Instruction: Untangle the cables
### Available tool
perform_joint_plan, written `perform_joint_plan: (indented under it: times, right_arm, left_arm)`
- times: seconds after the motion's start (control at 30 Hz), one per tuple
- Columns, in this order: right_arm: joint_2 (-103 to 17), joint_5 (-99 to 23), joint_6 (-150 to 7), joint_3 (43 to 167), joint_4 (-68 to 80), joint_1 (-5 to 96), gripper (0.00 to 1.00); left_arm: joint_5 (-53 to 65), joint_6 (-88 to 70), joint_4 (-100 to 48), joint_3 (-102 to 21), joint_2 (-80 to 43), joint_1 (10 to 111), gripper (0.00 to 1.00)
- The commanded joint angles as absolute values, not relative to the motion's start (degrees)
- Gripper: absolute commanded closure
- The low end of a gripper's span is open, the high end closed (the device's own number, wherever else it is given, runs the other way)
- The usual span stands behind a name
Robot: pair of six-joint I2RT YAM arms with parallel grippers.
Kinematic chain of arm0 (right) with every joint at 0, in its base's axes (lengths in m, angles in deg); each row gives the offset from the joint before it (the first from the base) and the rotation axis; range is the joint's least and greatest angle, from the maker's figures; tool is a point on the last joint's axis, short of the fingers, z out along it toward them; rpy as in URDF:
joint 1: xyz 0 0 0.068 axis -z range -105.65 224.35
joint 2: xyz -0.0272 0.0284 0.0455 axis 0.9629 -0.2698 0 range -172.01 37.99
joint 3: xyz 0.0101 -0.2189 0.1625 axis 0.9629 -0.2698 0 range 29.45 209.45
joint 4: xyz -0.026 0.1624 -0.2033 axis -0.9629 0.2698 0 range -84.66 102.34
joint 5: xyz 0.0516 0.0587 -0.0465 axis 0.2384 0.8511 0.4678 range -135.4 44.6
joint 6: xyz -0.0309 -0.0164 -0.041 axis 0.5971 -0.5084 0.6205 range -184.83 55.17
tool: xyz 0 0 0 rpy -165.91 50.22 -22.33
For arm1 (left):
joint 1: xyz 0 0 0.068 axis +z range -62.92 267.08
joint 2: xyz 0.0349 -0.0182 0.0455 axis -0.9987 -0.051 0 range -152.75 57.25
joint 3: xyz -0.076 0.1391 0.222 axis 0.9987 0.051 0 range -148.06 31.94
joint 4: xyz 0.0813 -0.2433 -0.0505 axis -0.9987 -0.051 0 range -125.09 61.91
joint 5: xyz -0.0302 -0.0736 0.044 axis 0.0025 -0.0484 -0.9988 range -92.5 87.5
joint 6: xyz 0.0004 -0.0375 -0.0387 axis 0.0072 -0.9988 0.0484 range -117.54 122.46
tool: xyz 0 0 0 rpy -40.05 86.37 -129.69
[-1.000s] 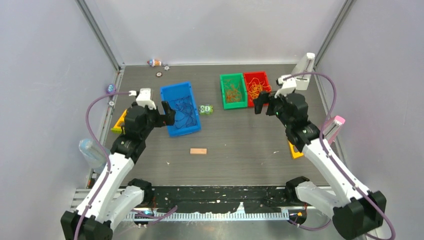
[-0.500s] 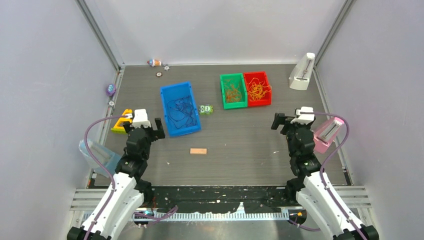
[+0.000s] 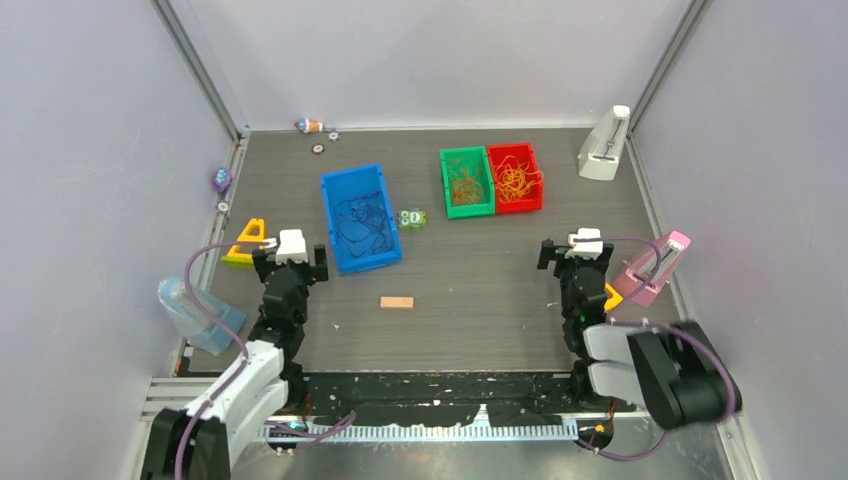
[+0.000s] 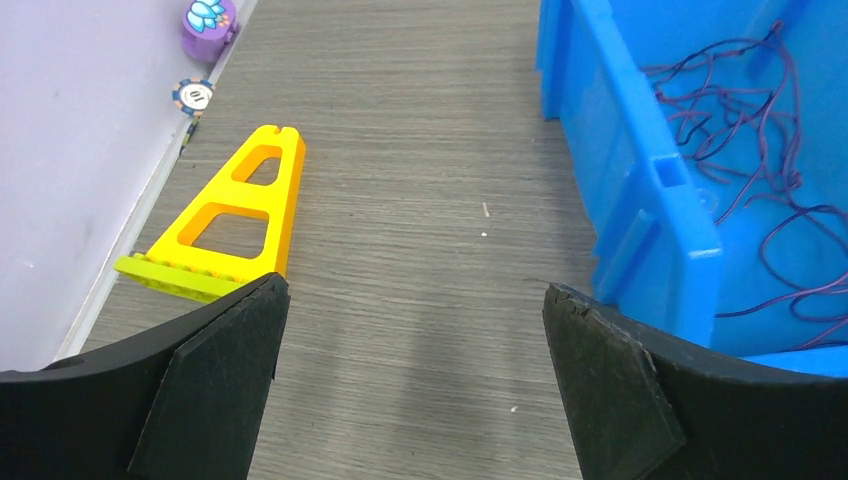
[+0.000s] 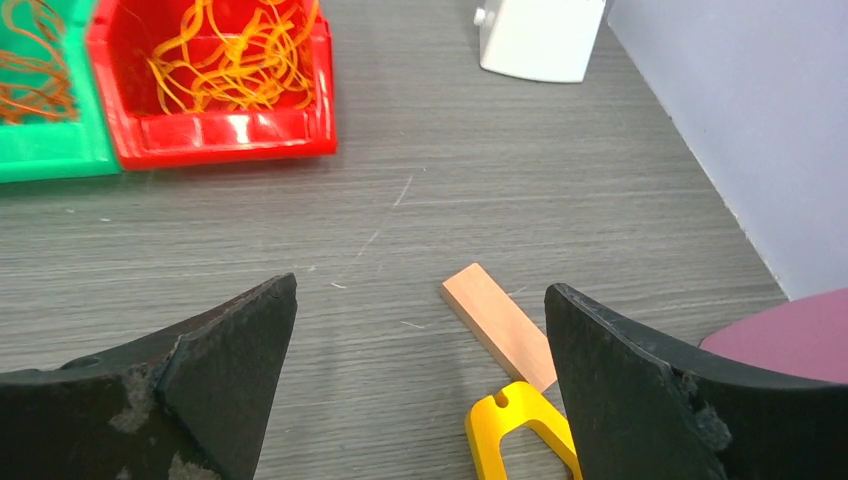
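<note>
— Inside the blue bin (image 4: 640,190), just right of the left gripper (image 4: 410,310), sat the dark purple cables (image 4: 745,130). Bin's near corner was close beside the right finger; the strands themselves were apart from it.
— Heading of the strands?
— No single axis. Loose tangle, loops wandering every way over the bin floor. Bin's long side ran away from the arm bases.
— Other cables?
— Orange cables (image 5: 235,50) were coiled in the red bin (image 5: 215,130), brownish-orange cables (image 5: 35,45) in the green bin (image 5: 50,160) touching its left side. Both sat well ahead and left of the right gripper (image 5: 420,300). Coils again, no direction.
— Jaws?
— Both spread wide, nothing held between them. Yellow bracket (image 4: 235,215) lay by the left gripper's left finger, wooden block (image 5: 497,325) near the right gripper's right finger.
</note>
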State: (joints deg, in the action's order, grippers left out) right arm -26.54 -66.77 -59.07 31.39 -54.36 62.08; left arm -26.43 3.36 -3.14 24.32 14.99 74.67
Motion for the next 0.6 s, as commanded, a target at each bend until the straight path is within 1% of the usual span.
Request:
perform_joint_plan:
  times: [0.0, 0.03, 0.07, 0.13, 0.17, 0.2, 0.23, 0.27, 0.3, 0.37, 0.4, 0.43, 0.53, 0.57]
  right_arm:
    - [-39.78, -67.11, -57.29, 31.25, -80.07, 63.83, 0.00]
    - [-43.13, -67.88, -57.02, 31.50, -82.06, 63.90, 0.00]
    - [-43.26, -67.89, -57.23, 31.85, -81.90, 63.89, 0.00]
    - [-41.10, -67.82, -57.87, 34.03, -74.71, 64.12, 0.00]
    - [-41.46, -67.51, -57.62, 34.60, -73.93, 64.17, 0.00]
    - [-41.85, -67.62, -57.27, 35.51, -73.32, 64.21, 0.03]
    - [-41.47, -68.56, -57.58, 36.21, -71.87, 64.15, 0.04]
    - [-41.16, -69.51, -58.51, 38.28, -67.03, 64.15, 0.03]
    - [-41.16, -69.97, -58.86, 39.19, -65.16, 64.59, 0.01]
    - [-41.13, -69.50, -59.36, 39.29, -65.12, 65.26, 0.00]
    - [-41.16, -69.49, -59.51, 39.54, -64.72, 65.28, 0.01]
    - [-41.19, -69.49, -59.53, 39.64, -64.58, 65.29, 0.04]
    - [-41.16, -69.56, -59.60, 39.79, -64.32, 65.30, 0.05]
    - [-41.13, -69.56, -59.63, 39.75, -64.33, 65.34, 0.05]
  left_arm:
    - [-25.62, 5.80, 16.41, 26.95, 8.55, 75.62, 0.00]
    - [-24.98, 5.85, 19.40, 27.74, 7.22, 75.91, 0.00]
    - [-23.98, 6.22, 21.82, 28.37, 5.80, 76.26, 0.00]
    - [-22.59, 7.31, 24.57, 28.39, 4.06, 76.58, 0.00]
    - [-21.74, 7.90, 24.35, 27.92, 3.59, 76.74, 0.00]
    - [-21.25, 8.11, 24.64, 27.53, 2.85, 76.91, 0.00]
    - [-20.89, 8.46, 25.41, 27.08, 1.68, 77.03, 0.00]
    - [-20.35, 8.84, 25.78, 26.62, 0.51, 77.06, 0.00]
    - [-19.66, 9.17, 26.13, 25.79, -0.62, 77.06, 0.00]
    - [-18.40, 9.17, 27.78, 24.72, -3.89, 77.29, 0.01]
    - [-18.14, 9.81, 30.41, 24.93, -5.85, 77.36, 0.02]
    - [-18.06, 10.10, 34.08, 25.61, -8.04, 77.40, 0.02]
    - [-16.50, 9.64, 45.45, 27.30, -16.24, 78.96, 0.02]
    - [-17.15, 9.78, 46.83, 26.47, -17.76, 79.14, 0.02]
